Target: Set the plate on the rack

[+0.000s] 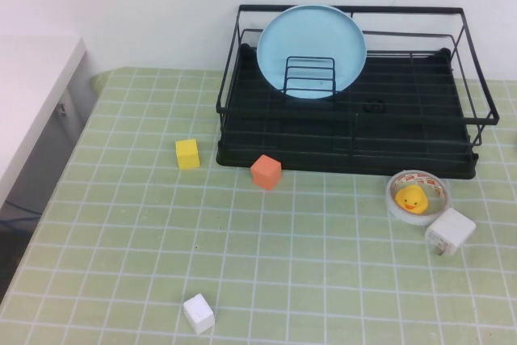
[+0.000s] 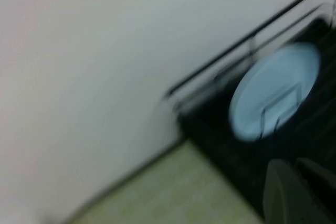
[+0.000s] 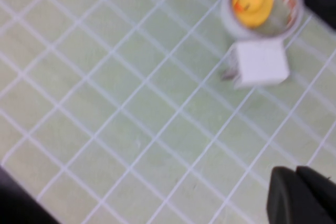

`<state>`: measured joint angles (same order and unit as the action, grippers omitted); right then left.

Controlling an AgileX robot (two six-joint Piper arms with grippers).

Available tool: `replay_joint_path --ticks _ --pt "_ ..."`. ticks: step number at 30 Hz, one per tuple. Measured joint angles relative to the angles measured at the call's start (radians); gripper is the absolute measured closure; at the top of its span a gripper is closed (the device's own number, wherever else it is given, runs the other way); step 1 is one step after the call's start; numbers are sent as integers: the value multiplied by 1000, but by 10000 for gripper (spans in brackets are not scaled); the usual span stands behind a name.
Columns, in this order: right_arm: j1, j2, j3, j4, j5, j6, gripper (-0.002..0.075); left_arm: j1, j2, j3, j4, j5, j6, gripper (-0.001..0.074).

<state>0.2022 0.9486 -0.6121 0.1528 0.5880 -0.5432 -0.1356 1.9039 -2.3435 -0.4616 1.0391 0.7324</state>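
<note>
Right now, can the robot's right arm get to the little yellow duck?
Probably yes. The right gripper hangs above the table some way from the duck, which sits in the open-topped tape ring. Only the white plug block lies between. The left gripper hangs high up, away from the rack.

A plain white wall (image 1: 145, 6) stood at the far side, behind a table under a green checked cloth (image 1: 121, 248), a white counter (image 1: 28, 94) at left.

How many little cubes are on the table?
3: a yellow cube left of the rack, an orange cube by its front edge, a white cube nearest the camera.
</note>
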Motion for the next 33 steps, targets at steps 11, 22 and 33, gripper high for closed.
replay_joint_path --ticks 11,22,33 --pt "0 -218 0 -26 11 142 726 282 -425 314 151 -31 -511 735" --pt "0 -324 27 -26 -8 329 726 227 -879 1045 44 -235 -557 735" --pt "0 -433 157 -82 -60 359 726 223 -1390 1606 13 -442 -523 735"
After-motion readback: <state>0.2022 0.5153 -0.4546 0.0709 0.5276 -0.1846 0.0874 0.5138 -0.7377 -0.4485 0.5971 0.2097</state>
